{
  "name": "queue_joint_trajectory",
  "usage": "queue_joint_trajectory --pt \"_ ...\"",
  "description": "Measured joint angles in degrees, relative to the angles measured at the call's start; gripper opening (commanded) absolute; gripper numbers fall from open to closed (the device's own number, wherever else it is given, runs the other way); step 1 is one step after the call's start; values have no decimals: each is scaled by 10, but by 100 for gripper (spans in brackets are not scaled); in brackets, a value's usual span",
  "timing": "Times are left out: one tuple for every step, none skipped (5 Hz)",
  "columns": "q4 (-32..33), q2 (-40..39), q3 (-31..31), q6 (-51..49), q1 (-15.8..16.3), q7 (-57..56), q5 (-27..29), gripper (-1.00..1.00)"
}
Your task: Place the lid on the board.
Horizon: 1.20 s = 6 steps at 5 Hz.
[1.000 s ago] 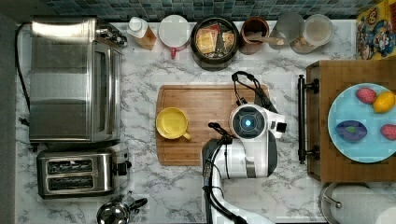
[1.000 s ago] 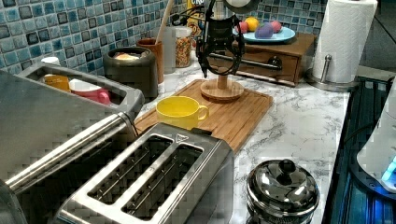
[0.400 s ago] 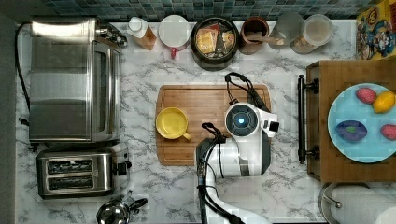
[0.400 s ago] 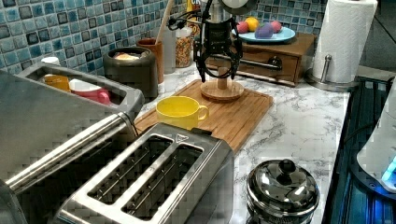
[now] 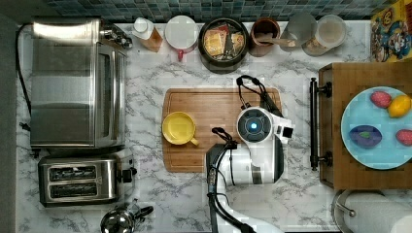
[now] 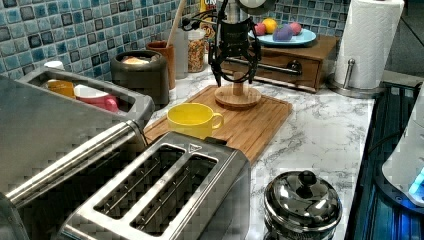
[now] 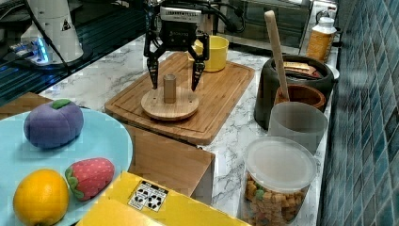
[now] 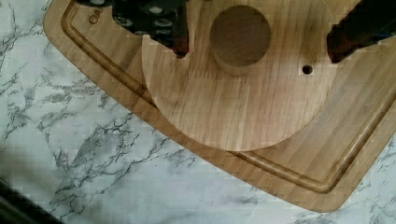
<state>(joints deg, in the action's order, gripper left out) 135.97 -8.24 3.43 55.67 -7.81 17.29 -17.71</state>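
The lid [image 7: 169,107] is a round wooden disc with an upright cylindrical knob [image 8: 240,36]. It lies flat on the light-brown bamboo board [image 7: 221,89], near the end at the top view's right. In the left view the lid [image 6: 238,97] rests on the board [image 6: 260,125] behind the cup. My gripper [image 7: 174,85] hangs open over the lid, one dark finger on each side of the knob and apart from it. In the wrist view the fingertips [image 8: 180,46] flank the knob above the lid [image 8: 243,107]. From the top, my arm's wrist [image 5: 252,125] covers the lid over the board [image 5: 204,102].
A yellow cup [image 5: 179,128] stands on the board's other end. A dark pot [image 5: 223,42], jars and a utensil holder line the back wall. A darker wooden tray [image 5: 359,165] with a blue fruit plate sits at the top view's right, and a toaster [image 5: 77,180] at its left.
The gripper has stayed at about the same height over the lid. The lid has stayed in place on the board.
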Motion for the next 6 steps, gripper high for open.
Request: queue_joint_trajectory --pt "0 0 6 0 0 0 0 100" --pt "0 0 4 0 0 0 14 100" --pt "0 0 0 15 0 0 16 100" --pt "0 0 0 17 1 0 11 100" --pt "0 0 0 16 1 0 11 100" --pt "0 0 0 9 2 0 11 100"
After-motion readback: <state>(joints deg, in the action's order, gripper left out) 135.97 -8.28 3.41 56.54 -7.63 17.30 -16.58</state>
